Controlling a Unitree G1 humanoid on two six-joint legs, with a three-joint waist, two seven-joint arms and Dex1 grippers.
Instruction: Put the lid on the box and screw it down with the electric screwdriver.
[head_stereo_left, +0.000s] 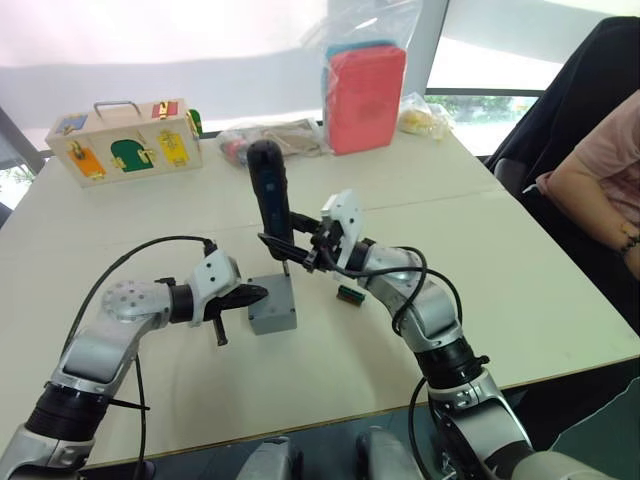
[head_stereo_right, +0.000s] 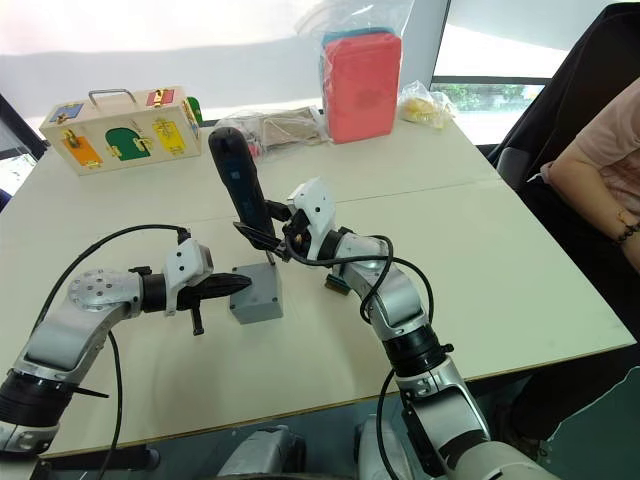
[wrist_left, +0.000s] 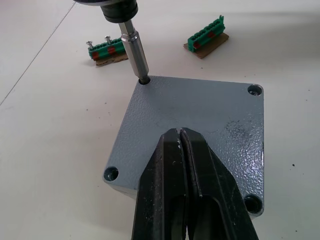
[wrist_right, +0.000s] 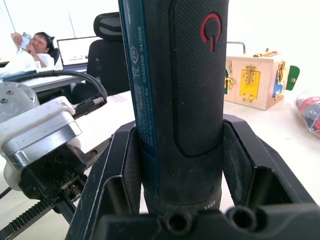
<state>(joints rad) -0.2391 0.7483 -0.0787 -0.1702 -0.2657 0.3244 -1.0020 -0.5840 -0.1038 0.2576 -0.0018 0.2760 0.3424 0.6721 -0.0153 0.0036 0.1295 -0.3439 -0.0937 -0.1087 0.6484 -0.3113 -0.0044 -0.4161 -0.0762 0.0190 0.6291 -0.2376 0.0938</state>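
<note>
Grey square plastic lid (wrist_left: 200, 125) sits on the box; left end effector (wrist_left: 181, 137), pressed together, rests atop; right end effector (head_stereo_left: 288, 252) pinches the black pen-shaped electric screwdriver (head_stereo_left: 270, 195), bit in a corner hole.

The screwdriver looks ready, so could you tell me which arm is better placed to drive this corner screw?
The right. Its gripper holds the screwdriver upright with the bit in a corner hole of the lid. The left gripper, shut, presses on the lid to steady the box.

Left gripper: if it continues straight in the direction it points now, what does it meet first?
Probably the lid: the left gripper, fingers shut, already lies over its top. Beyond that, likely the electric screwdriver bit at the far corner hole.
</note>
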